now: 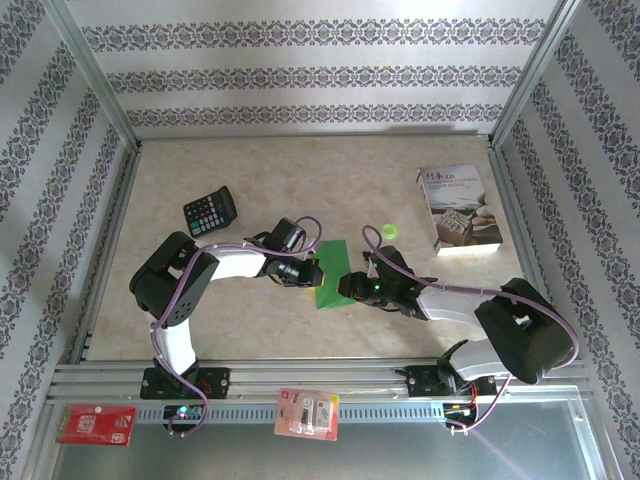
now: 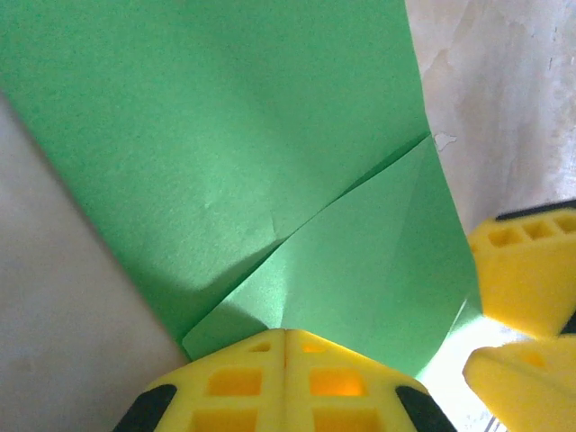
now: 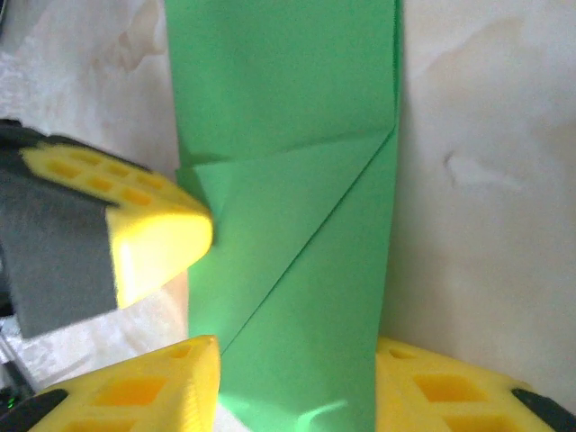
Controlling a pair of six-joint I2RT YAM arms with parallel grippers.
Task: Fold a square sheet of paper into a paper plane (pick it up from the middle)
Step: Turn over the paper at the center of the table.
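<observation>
1. The sheet, folded narrow with one corner turned in, lies on the table.
2. Left gripper, jaws together, tips at its folded end.
3. Right gripper, jaws apart, straddles it.

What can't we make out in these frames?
Top view: folds in the paper, too small, partly behind the left end effector and right end effector.
Both wrist views: paper's far part, cut by the top edge.
Left wrist view: paper's edge under the shut fingers.
Top view: booklet print, too small.
</observation>
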